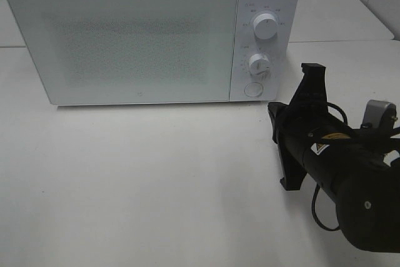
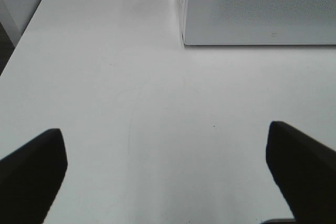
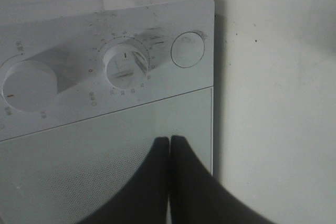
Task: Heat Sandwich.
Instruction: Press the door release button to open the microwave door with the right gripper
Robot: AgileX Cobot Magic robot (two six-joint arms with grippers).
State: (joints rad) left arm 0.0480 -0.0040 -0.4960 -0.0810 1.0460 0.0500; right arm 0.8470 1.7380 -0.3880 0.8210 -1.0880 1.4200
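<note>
Sandwich: not seen in any view. The microwave (image 1: 125,35) stood with its door (image 1: 122,39) closed, and the speckled panel gave no look inside, so could not tell whether the sandwich was within or off-frame.

Right pincer (image 3: 169,145): jaws pressed together, nothing between them. It pointed at the microwave's front from the right, tips lined up near the seam where the door meets the control panel (image 1: 262,42), apart from the surface as far as the wrist view showed. The round button (image 1: 252,89) lay just beside that line, the lower knob (image 1: 258,64) next along the panel, the upper knob (image 1: 265,27) farthest.

Left pincer (image 2: 164,128): jaws wide, empty, over bare tabletop (image 1: 156,173), with the microwave's front left corner ahead of it.

Judgement: the right arm was much the nearer to the controls, and closed tips suit a push or a nudge on the button or a knob. Nothing stood between tips and panel. Risk: tips landing on the door edge instead of the button
</note>
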